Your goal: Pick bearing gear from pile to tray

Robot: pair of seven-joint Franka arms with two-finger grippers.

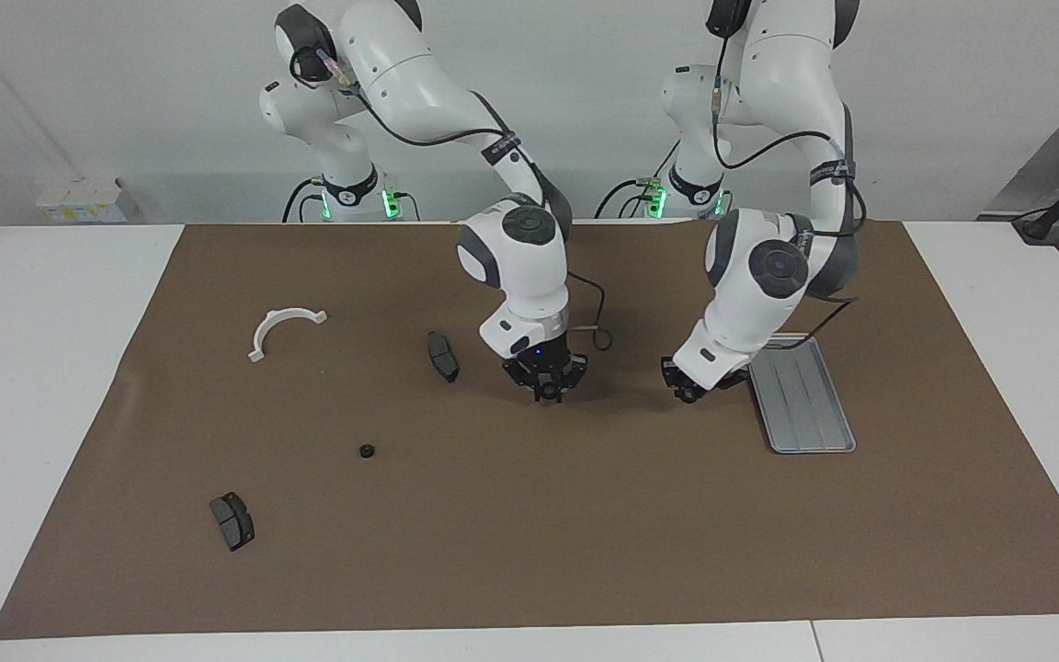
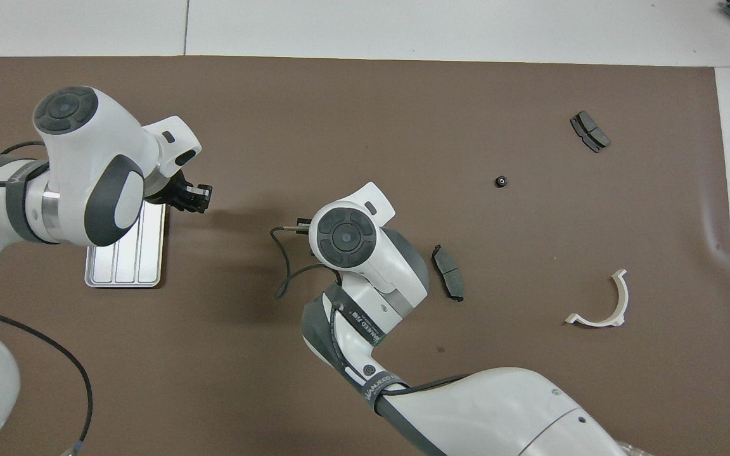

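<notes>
We find the tray at the left arm's end of the table, well apart from the pile scattered toward the right arm's end.

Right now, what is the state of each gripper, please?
Left gripper: cannot be told, beside the tray.
Right gripper: cannot be told, nothing seen in it, over the mat.

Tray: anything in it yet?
No part shows on the tray's visible ridged floor. The left arm covers its end farther from the robots in the overhead view, but the facing view shows that end.
</notes>
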